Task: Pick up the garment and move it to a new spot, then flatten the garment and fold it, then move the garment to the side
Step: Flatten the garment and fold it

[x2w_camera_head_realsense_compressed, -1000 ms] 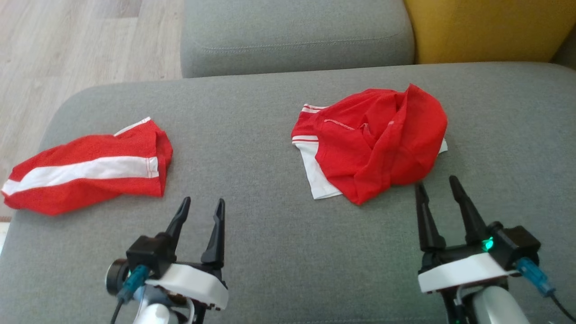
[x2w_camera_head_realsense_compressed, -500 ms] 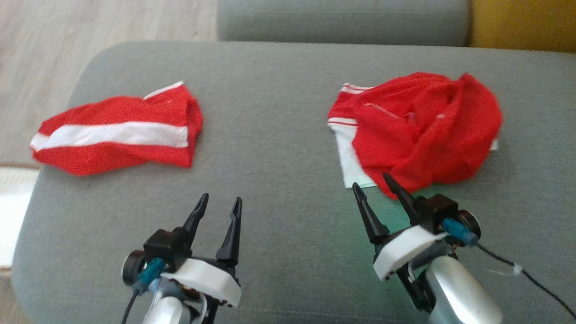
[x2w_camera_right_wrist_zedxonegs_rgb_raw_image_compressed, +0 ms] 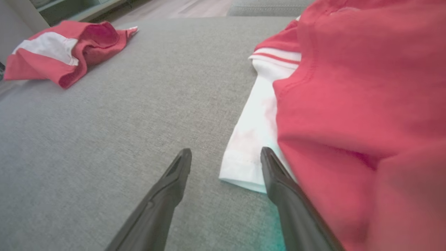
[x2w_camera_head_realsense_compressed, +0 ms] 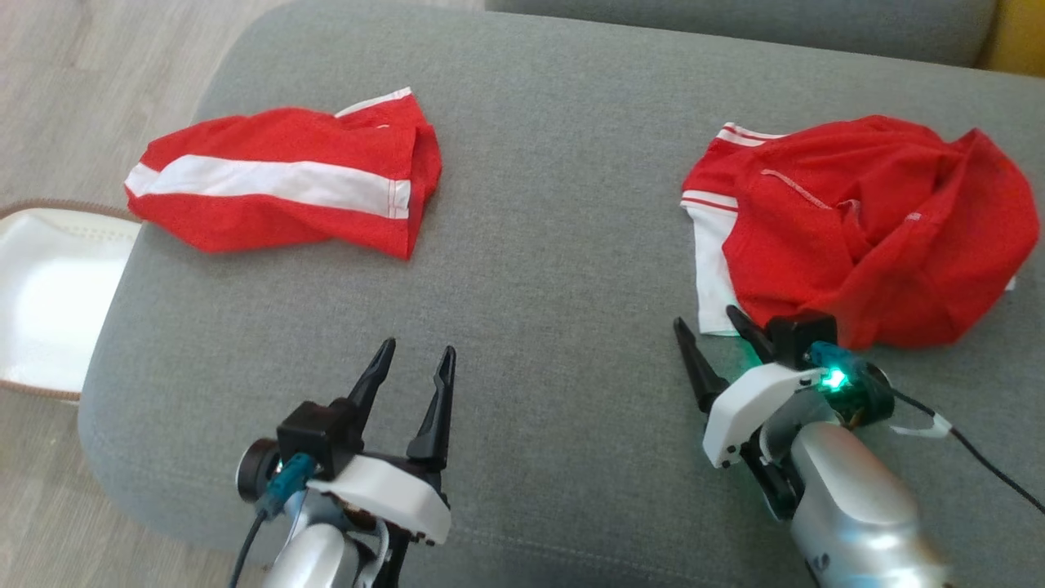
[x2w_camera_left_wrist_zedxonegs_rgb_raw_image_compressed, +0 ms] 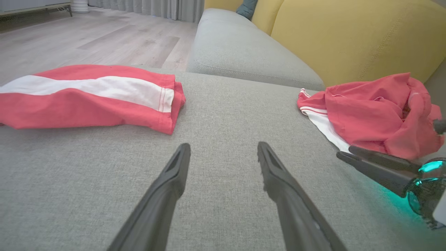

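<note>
R gripper (x2w_camera_head_realsense_compressed: 704, 317) swung in, tilted left, fingers (x2w_camera_head_realsense_compressed: 695, 359) now at crumpled garment's (x2w_camera_head_realsense_compressed: 882, 229) white hem, head cam shifted

Soft, even daylight throughout; the folded garment (x2w_camera_head_realsense_compressed: 277, 184) casts only a faint, diffuse shadow. A green lamp (x2w_camera_head_realsense_compressed: 833, 378) on the right gripper (x2w_camera_head_realsense_compressed: 704, 317) throws a teal glow onto the grey cushion (x2w_camera_head_realsense_compressed: 555, 245) beside it. The pale object (x2w_camera_head_realsense_compressed: 49, 286) at the head view's left edge is overexposed. Wrist views wash red towards pink; the crumpled garment (x2w_camera_right_wrist_zedxonegs_rgb_raw_image_compressed: 366, 104), close to the right wrist lens, is out of focus.

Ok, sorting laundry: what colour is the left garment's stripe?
White stripe on red; clearest in the left wrist view.
</note>
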Motion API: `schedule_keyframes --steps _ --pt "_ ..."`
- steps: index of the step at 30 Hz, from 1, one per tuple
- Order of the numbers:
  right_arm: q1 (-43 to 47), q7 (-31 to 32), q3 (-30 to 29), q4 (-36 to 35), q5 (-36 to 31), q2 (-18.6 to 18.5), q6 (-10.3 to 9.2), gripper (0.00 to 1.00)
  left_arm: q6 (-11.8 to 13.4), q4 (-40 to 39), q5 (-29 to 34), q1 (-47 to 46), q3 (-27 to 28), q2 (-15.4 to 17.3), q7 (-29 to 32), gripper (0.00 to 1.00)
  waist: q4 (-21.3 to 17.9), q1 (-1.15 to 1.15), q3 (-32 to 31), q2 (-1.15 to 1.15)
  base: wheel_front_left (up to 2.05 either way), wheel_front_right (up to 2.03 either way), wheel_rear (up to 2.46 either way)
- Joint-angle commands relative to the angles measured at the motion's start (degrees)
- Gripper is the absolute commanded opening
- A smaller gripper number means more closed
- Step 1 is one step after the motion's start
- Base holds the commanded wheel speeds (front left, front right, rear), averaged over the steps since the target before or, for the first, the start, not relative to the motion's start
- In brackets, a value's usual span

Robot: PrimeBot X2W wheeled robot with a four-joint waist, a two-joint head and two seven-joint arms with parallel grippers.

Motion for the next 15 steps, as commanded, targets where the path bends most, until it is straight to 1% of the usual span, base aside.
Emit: schedule_keyframes --steps 1,5,6,12,15 --pt "-2.1 -0.1 0.8 -0.1 -0.5 0.0 -0.04 1.00 -0.3 -1.6 0.3 -2.5 1.8 -0.3 -0.7 1.00 0.3 0.00 0.3 0.00 0.00 0.00 0.00" --pt "-3.4 0.3 0.3 3.3 -1.0 0.0 -0.04 1.00 -0.2 -1.5 0.2 -2.7 1.8 -0.3 -0.7 1.00 0.3 0.00 0.7 0.00 0.00 0.00 0.00" --pt "-3.7 0.6 0.5 4.0 -1.0 0.0 -0.04 0.00 -0.1 -1.5 0.1 -2.8 1.8 -0.3 -0.7 1.00 0.3 0.00 0.8 0.00 0.00 0.00 0.00" --pt "-4.5 -0.7 3.9 3.6 2.1 0.0 -0.04 0.00 0.1 -1.2 -0.3 -3.1 1.7 -0.3 -0.7 1.00 -0.6 0.00 0.2 0.00 0.00 0.00 0.00" --pt "-5.0 -2.7 6.8 1.4 4.5 0.0 -0.04 0.00 0.2 -1.0 -0.6 -3.1 1.6 -0.3 -0.7 1.00 -1.2 0.00 -0.8 0.00 0.00 0.00 0.00"
